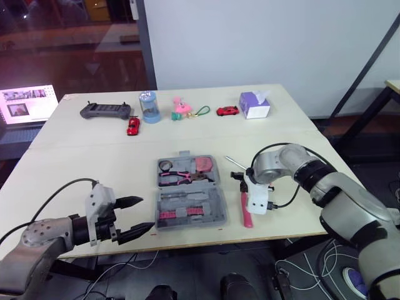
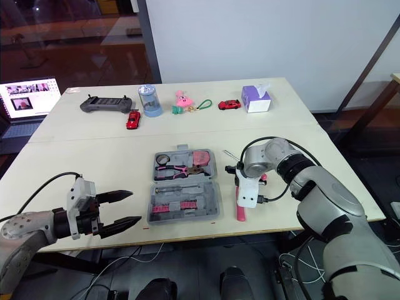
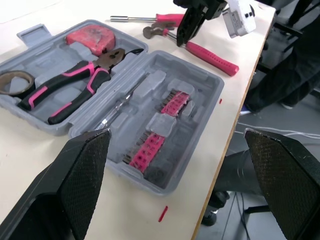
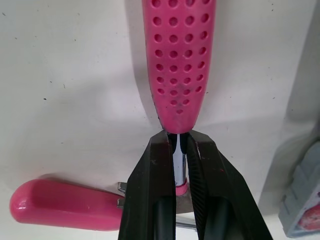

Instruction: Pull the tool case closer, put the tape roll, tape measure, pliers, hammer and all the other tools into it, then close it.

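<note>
Between the fingers (image 4: 150,170) of the right gripper (image 4: 178,135) sits the bare metal shank of the hammer (image 4: 179,60), clenched just below its pink perforated grip. The hammer lies on the table (image 1: 94,162), outside the tool case (image 1: 215,209) and just beside its right edge, handle pointing toward the near table edge. A pink-handled screwdriver (image 4: 60,205) lies just beside the hammer's head, its shaft angled away toward the far side.

The left gripper (image 1: 148,212) is released, its fingers spread wide, hovering near the table's front edge just left of the case and touching nothing.

The tool case lies open and flat at mid-table. Its far half holds the tape roll (image 1: 166,165), the pliers (image 1: 178,178) and the tape measure (image 1: 203,165). Its near half holds rows of pink bits (image 3: 160,135) and a slim driver shaft.

Along the far side of the table, well apart from the case, stand a black controller (image 1: 105,110), two red toy cars (image 1: 133,125), a blue jar (image 1: 149,106), a pink toy (image 1: 181,109) and a tissue box (image 1: 254,104).
</note>
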